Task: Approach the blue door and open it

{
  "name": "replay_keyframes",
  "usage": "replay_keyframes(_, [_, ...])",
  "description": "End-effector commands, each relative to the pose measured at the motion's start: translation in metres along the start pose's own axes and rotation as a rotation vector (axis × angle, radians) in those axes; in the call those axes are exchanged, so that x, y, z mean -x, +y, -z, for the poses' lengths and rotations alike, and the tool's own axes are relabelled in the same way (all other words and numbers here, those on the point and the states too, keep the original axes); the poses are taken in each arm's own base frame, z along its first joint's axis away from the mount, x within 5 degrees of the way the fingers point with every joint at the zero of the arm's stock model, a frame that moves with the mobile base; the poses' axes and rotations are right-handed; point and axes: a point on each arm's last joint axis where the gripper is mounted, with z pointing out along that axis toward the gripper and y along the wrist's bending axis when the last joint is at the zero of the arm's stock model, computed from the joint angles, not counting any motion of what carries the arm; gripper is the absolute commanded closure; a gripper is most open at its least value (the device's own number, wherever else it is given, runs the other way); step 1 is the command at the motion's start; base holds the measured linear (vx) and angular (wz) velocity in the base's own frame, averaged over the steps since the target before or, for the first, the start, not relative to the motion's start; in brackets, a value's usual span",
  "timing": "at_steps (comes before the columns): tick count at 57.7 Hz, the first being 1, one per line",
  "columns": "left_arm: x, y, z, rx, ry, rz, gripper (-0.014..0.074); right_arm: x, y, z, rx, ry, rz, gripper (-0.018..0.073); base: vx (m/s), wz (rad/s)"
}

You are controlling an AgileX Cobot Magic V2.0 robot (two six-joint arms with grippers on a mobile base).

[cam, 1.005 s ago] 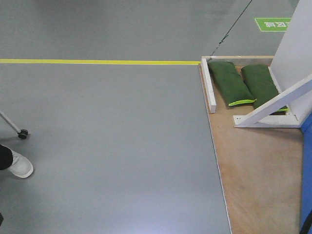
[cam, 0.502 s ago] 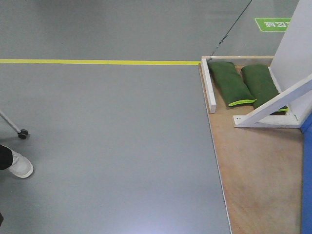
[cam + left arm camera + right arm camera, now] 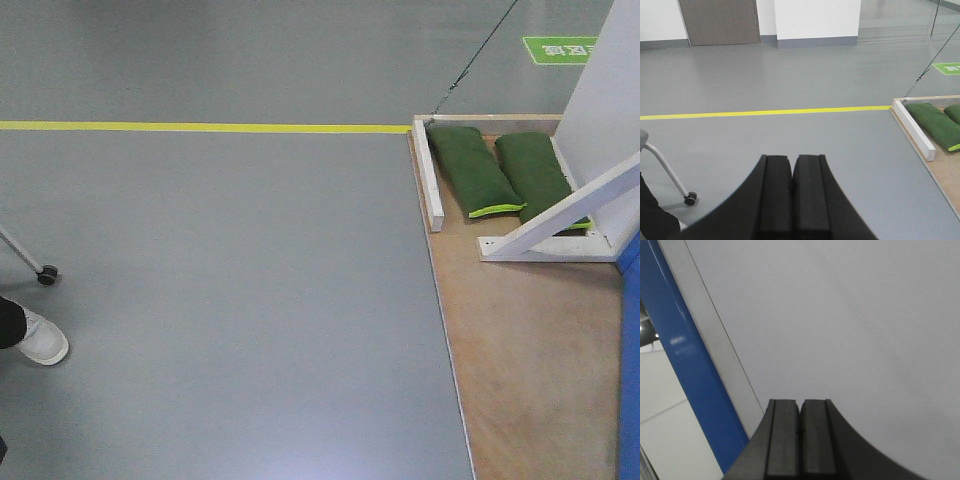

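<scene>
At the front view's right edge, the door (image 3: 630, 380) shows as the same thin blue strip as a second ago. My right gripper (image 3: 800, 407), pads together, faces a white panel (image 3: 850, 315) beside that blue. My left gripper (image 3: 792, 162), likewise closed, sees floor (image 3: 790, 85) and a yellow line (image 3: 765, 112).

Sandbags (image 3: 475, 170) side by side on the board (image 3: 530, 370) at 2 o'clock, behind the brace (image 3: 580, 203); door (image 3: 630, 380) at 4 o'clock; shoe (image 3: 40, 342) at 8 o'clock.
</scene>
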Motion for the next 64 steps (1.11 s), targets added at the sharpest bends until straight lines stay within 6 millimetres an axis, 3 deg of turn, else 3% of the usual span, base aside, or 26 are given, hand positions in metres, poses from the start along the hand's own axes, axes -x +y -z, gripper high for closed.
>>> replay_keyframes(1, [0.017, 0.0, 0.004, -0.007, -0.123, 0.008, 0.0524, 0.02, 0.01, 0.008, 0.031, -0.046, 0.011, 0.0547, 0.0, 0.0])
replay_keyframes(30, [0.017, 0.0, 0.004, -0.007, -0.123, 0.008, 0.0524, -0.007, 0.07, 0.018, 0.212, 0.095, -0.059, 0.0547, 0.0, 0.0])
replay_keyframes(64, [0.017, 0.0, 0.004, -0.007, -0.123, 0.008, 0.0524, 0.011, 0.081, 0.041, 0.255, 0.148, -0.106, 0.0547, 0.0, 0.0])
